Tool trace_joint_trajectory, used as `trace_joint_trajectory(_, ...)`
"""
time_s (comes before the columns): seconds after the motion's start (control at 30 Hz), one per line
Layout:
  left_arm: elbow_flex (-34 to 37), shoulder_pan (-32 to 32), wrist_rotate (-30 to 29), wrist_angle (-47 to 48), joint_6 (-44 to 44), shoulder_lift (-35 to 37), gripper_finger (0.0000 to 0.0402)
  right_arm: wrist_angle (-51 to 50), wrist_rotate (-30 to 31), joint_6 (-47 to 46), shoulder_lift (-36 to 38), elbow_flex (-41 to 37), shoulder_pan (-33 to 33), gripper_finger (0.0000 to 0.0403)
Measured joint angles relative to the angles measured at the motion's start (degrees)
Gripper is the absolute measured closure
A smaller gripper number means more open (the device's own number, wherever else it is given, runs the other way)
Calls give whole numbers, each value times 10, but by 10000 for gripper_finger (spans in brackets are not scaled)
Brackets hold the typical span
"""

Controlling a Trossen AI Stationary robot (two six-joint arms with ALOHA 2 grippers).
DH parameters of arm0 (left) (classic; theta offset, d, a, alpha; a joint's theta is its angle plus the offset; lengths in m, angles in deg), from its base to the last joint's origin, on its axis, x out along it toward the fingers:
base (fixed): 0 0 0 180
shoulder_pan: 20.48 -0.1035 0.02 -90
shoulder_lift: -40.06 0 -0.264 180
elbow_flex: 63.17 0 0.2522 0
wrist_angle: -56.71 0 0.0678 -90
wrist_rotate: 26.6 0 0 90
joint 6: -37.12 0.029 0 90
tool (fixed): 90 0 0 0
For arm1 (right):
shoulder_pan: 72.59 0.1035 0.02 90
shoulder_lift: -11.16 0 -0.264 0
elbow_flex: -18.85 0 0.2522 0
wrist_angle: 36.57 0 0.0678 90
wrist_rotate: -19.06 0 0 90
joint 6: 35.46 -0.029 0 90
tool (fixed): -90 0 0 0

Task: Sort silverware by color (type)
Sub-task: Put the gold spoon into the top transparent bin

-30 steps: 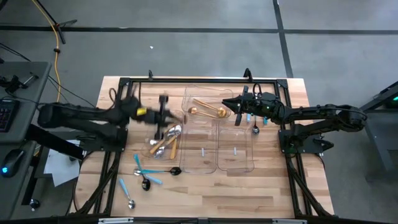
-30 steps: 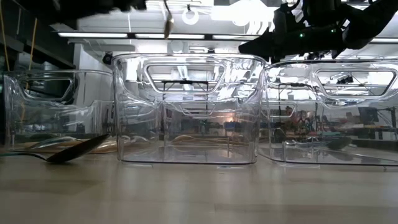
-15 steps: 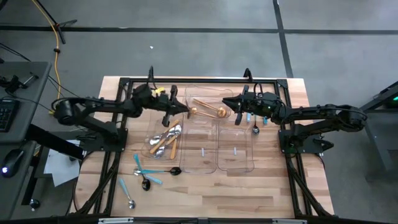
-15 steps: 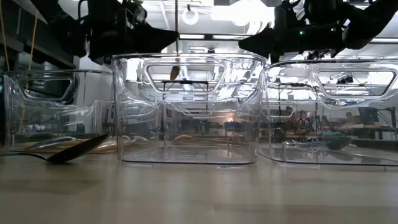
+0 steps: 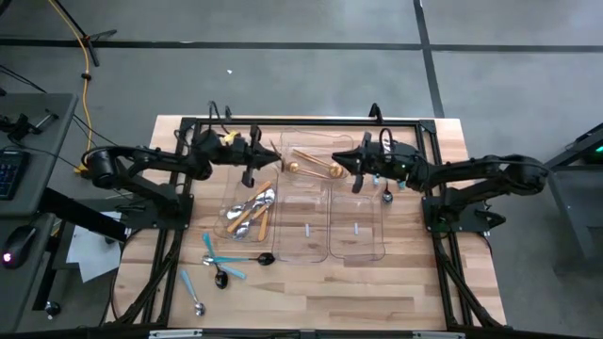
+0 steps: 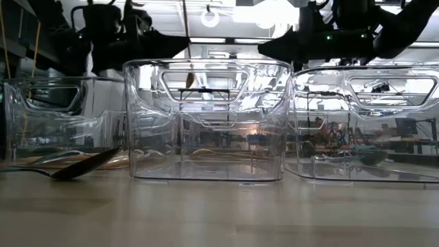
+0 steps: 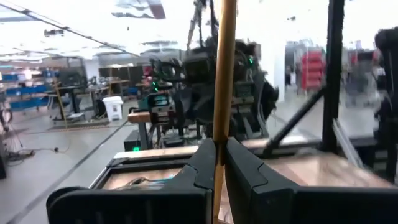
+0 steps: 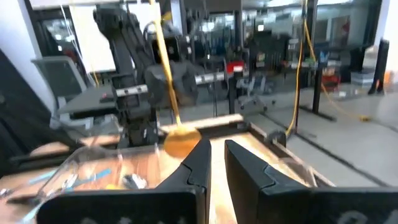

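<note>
- Wooden table (image 5: 311, 292) carries four clear trays (image 5: 306, 240), three side by side and one behind them, under a black frame.
- Left gripper (image 5: 267, 170) is clamped on a gold spoon (image 6: 189, 79), which hangs bowl down at the far tray's left edge.
- Right gripper (image 5: 356, 173) hovers nearby, fingers narrow, nothing visibly between them.
- Gold pieces (image 5: 316, 167) lie in the far tray.
- Teal and light-blue cutlery (image 5: 221, 266) lies loose on the near left.

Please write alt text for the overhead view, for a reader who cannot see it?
The left tool, shut on a gold spoon, hangs beside the far clear tray, which already holds gold cutlery. The right tool waits over the trays' far end; loose silverware lies on the table.
</note>
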Motion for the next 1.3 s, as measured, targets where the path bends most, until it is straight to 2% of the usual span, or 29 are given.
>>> trace_joint_trajectory(0.17,7,-19,-2,-44,-80,1,397,103,0,-1,-38,0,-5,370)
trace_joint_trajectory(0.27,7,-21,-1,-43,-92,1,397,131,0,-5,-47,0,-10,370)
trace_joint_trajectory(0.5,7,-21,1,-43,-90,1,397,110,0,-33,-47,0,-21,370)
trace_joint_trajectory(1.3,7,-21,1,-48,-94,1,397,91,0,-33,-48,1,-21,370)
